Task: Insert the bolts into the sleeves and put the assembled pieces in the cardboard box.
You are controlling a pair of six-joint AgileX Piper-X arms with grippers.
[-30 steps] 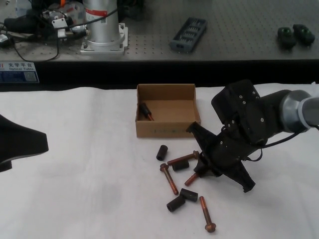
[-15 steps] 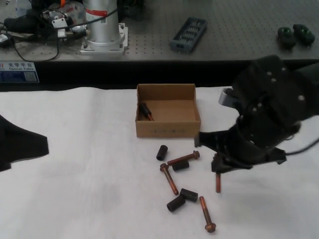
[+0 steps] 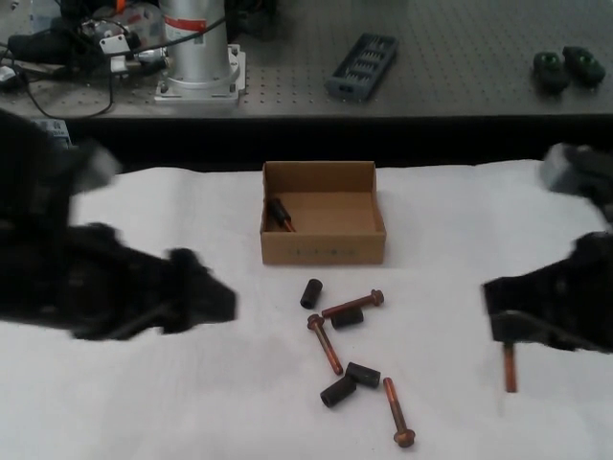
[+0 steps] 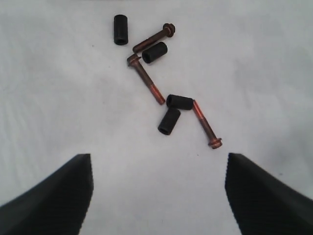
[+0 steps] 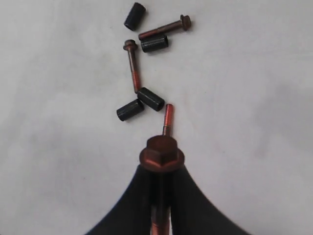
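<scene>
Three copper bolts and several black sleeves lie loose on the white cloth in front of the cardboard box. One assembled piece lies inside the box at its left side. At the far right my right gripper is shut on a fourth bolt, which hangs below it above the cloth. In the right wrist view the held bolt's shank sits between the fingers, its hex head clear of them. My left gripper is open over the cloth left of the pile, facing the sleeves and bolts.
Behind the cloth runs a perforated metal bench with a silver column base, a blue-grey bit holder and two dark green parts. Bare white cloth lies on both sides of the pile.
My right gripper took a bolt out of the pile, lifted it and carried it to the right. The left arm came in from the left edge toward the pile.
</scene>
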